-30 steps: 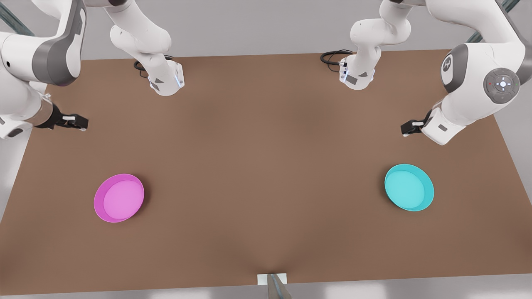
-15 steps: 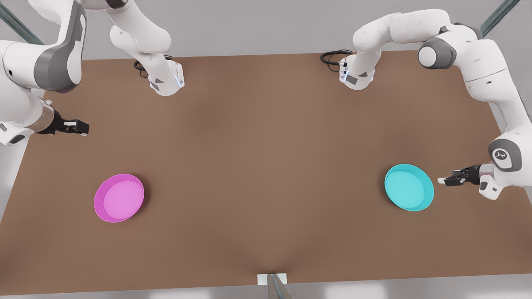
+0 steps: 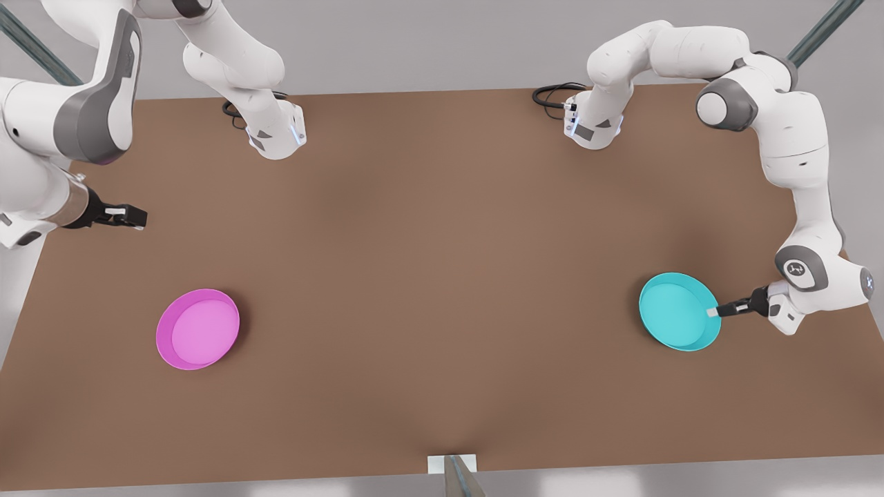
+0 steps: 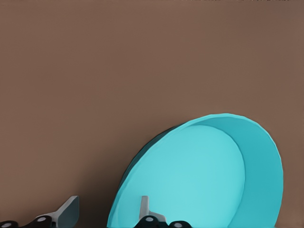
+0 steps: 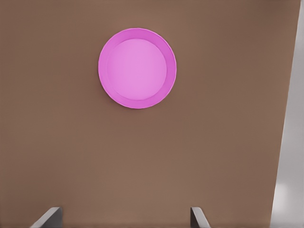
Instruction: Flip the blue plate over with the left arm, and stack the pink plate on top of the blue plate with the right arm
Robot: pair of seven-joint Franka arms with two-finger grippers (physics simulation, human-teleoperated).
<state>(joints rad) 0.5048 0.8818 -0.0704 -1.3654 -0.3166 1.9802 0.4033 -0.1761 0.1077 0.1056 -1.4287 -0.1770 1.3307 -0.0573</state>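
Note:
The blue plate (image 3: pixel 677 310) rests rim-up on the brown table toward the front view's right. My left gripper (image 3: pixel 714 312) is low at the plate's right edge, open. In the left wrist view the blue plate (image 4: pixel 204 175) is close, and the left gripper (image 4: pixel 107 213) straddles its rim, one finger (image 4: pixel 144 206) over the inside and the other finger (image 4: pixel 69 211) outside. The pink plate (image 3: pixel 198 329) lies rim-up toward the front view's left. My right gripper (image 3: pixel 137 219) waits open above the table's left edge, well away from the pink plate (image 5: pixel 137 68).
Two arm bases (image 3: pixel 276 134) (image 3: pixel 592 128) with black cables (image 3: pixel 552 93) stand along the table's far edge. A small white bracket (image 3: pixel 452 464) sits at the near edge. The table's edge (image 5: pixel 285 142) runs beside the right gripper.
The left arm swung down and toward the blue plate; its gripper went from above the table to the plate's right rim. The right gripper only shifted slightly.

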